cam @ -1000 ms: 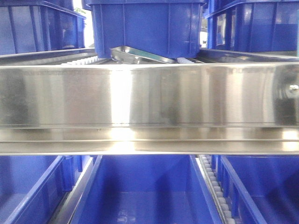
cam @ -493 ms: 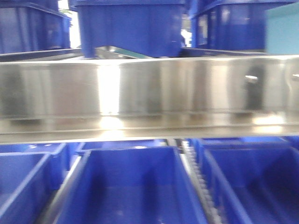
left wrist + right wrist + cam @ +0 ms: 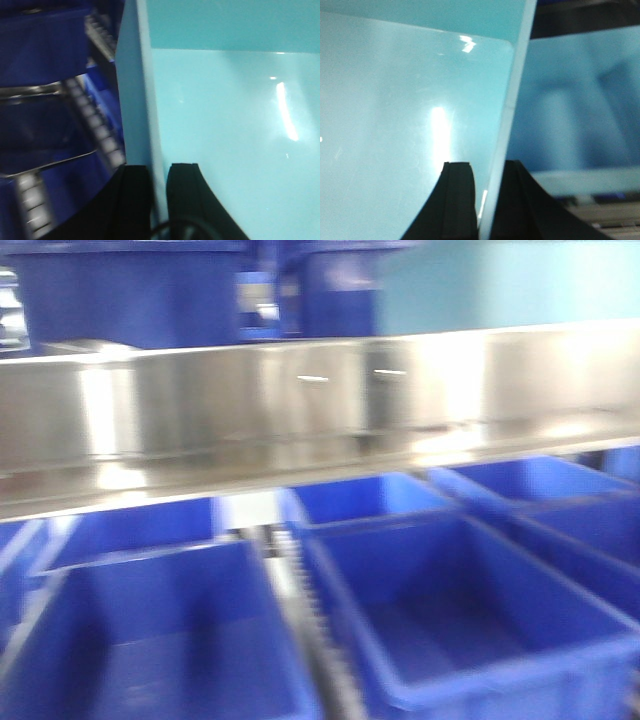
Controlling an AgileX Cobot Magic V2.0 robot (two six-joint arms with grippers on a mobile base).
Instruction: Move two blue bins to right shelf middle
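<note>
A light turquoise-blue bin [image 3: 225, 110] fills both wrist views, and another one on the shelf shows at the top right of the front view. My left gripper [image 3: 159, 167] is shut on the bin's left wall, one black finger [image 3: 134, 190] outside and one inside. My right gripper [image 3: 487, 167] is shut on the right wall of the same bin [image 3: 395, 100], which it pinches between its fingers. The bin hangs between the two arms, above the level of the steel shelf rail [image 3: 300, 400]. The picture is motion-blurred.
Several dark blue bins stand under the rail, among them one at the right [image 3: 470, 610] and one at the left [image 3: 150, 640], with a roller track [image 3: 300, 620] between. More dark blue bins [image 3: 130, 300] sit on the level above. Rollers [image 3: 100, 135] run beside the left gripper.
The front view has swung right: the rail and dark bins slid left and the lower bins show more fully. Another turquoise bin, on the shelf, has come in at the top right and grown.
</note>
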